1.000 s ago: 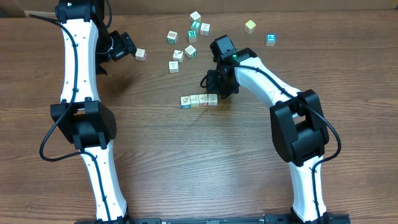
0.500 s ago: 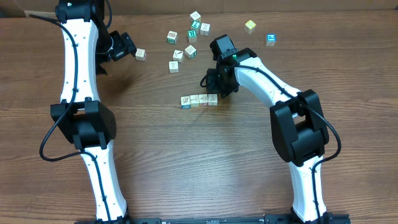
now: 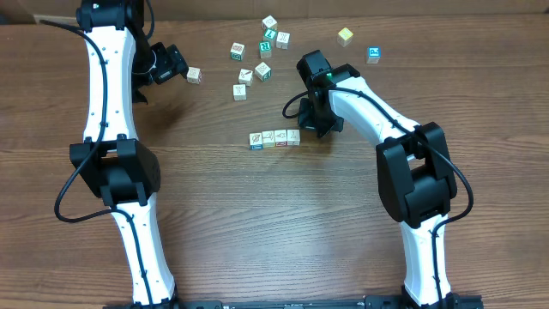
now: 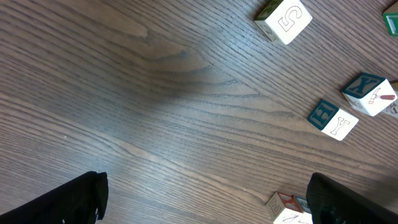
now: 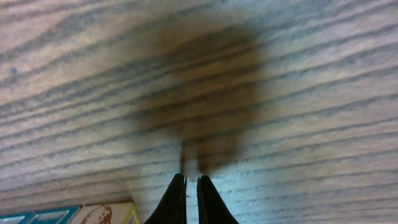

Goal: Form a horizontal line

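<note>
The brown wood-grain table (image 3: pixel 257 223) bears a straight row of four pale wooden picture cubes (image 3: pixel 274 138), touching edge to edge, at its middle. Just off the row's right end, the black right gripper (image 5: pixel 191 198) hangs pinched together, empty. Well beyond the row's left end, the black left gripper (image 3: pixel 180 69) is spread wide, holding nothing. Loose pale cubes (image 3: pixel 262 70) lie scattered beyond the row.

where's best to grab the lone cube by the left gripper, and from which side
Probably pinch the lone cube across two opposite side faces, coming straight down from above. It sits flat with bare table all round, so either pair is free. The left gripper stands open.
</note>
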Controlling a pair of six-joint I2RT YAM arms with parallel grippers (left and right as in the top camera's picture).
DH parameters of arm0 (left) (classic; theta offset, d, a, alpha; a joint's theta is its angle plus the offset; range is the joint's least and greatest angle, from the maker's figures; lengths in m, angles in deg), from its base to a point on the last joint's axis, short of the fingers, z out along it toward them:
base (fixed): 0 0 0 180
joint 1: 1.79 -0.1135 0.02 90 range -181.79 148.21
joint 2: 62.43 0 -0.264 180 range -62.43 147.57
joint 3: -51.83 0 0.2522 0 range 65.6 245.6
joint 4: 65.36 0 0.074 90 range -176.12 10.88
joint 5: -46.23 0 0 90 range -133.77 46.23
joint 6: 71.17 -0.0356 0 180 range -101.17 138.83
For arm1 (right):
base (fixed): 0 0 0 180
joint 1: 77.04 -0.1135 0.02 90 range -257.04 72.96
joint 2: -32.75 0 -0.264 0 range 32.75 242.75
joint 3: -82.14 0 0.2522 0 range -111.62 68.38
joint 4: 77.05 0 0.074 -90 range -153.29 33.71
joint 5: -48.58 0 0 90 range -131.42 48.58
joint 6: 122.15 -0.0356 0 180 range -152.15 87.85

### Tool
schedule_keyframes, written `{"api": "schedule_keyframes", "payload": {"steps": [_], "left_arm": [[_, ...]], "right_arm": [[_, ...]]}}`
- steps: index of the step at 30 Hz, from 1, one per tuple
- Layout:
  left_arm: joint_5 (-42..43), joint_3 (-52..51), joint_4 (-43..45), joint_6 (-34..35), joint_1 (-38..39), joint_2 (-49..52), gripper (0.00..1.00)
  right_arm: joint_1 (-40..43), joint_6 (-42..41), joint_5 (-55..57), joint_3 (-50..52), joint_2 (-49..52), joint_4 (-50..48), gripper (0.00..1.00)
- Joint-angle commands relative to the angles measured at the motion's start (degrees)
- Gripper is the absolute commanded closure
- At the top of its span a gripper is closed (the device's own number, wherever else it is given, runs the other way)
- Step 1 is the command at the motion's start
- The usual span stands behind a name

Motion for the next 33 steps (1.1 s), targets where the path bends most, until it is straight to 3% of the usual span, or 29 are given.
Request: {"api": "schedule_keyframes", "payload": {"steps": [1,33], "left_arm": [[0.42,1.14,0.04,-0.42,0.07,-0.68,0.01],[0.42,1.14,0.04,-0.42,0.07,-0.68,0.00]], "right_arm": [[-0.15,-0.28,-3.78,0.24,-0.90,0.98,0.94],[-0.81,3.04,-8.09,0.26,-0.90,-0.70,0.96]]}}
